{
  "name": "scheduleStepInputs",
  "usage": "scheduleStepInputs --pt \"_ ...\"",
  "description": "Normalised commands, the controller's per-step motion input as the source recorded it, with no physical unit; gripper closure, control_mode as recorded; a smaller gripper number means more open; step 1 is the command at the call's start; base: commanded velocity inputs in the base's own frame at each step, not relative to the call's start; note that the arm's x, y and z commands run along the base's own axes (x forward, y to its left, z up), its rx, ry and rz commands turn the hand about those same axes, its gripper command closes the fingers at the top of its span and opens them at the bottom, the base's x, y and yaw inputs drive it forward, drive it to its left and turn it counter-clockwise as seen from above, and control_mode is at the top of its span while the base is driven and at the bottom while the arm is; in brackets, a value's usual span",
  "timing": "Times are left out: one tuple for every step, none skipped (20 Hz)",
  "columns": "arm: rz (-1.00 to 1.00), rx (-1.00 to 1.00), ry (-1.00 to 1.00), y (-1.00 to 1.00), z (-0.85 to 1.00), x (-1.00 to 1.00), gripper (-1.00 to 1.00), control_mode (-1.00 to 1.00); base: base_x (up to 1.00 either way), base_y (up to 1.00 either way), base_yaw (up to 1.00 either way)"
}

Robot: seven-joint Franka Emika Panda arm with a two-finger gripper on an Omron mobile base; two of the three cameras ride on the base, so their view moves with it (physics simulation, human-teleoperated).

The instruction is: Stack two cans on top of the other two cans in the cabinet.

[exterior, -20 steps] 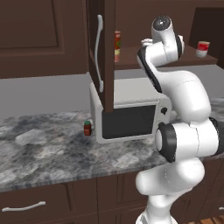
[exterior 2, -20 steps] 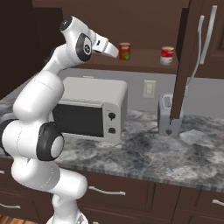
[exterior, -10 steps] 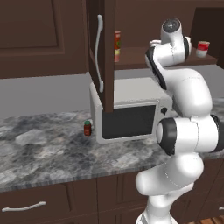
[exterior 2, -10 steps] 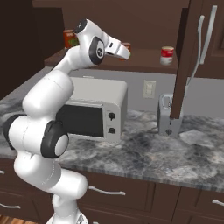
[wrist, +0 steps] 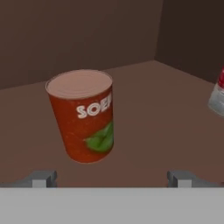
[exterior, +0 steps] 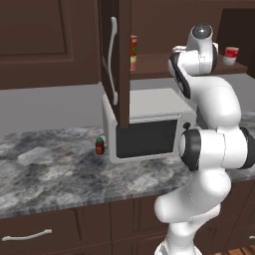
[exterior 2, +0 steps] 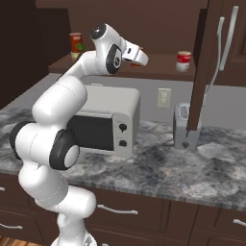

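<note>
1. Dark brown cabinet hangs open above a white microwave on a grey counter.
2. Gripper, jaws spread wide and empty, sits at the hand view's bottom.
3. Red-orange can stands upright left of centre on the shelf, just ahead of the fingertips.
4. Red can with white band stands upper right in the right base view.

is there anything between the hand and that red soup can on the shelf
No. In the hand view, only bare brown shelf lies between the open hand and the red can, which stands upright just ahead of the fingertips.

Red-orange can upright on cabinet shelf; red white-banded can upright, well apart.
</note>
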Motion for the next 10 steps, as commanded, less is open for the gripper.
scheduleStepInputs --pt "0.11 0.03 0.00 0.00 0.00 0.09 -1.00 -1.00 0.00 0.00 0.00" --pt "0.11 0.03 0.00 0.00 0.00 0.09 -1.00 -1.00 0.00 0.00 0.00" --pt "0.10 0.02 0.00 0.00 0.00 0.12 -1.00 -1.00 0.00 0.00 0.00" --pt "0.11 0.00 0.00 0.00 0.00 0.14 -1.00 -1.00 0.00 0.00 0.00" --pt "0.10 0.00 0.00 0.00 0.00 0.18 -1.00 -1.00 0.00 0.00 0.00" --pt "0.09 0.00 0.00 -0.02 0.00 0.21 -1.00 -1.00 0.00 0.00 0.00" --pt "0.08 0.00 0.00 -0.04 0.00 0.24 -1.00 -1.00 0.00 0.00 0.00" --pt "0.08 0.00 -0.02 -0.02 0.00 0.25 -1.00 -1.00 0.00 0.00 0.00" --pt "0.07 0.00 0.00 -0.01 0.00 0.26 -1.00 -1.00 0.00 0.00 0.00" --pt "0.07 0.00 0.00 0.00 0.00 0.28 -1.00 -1.00 0.00 0.00 0.00"
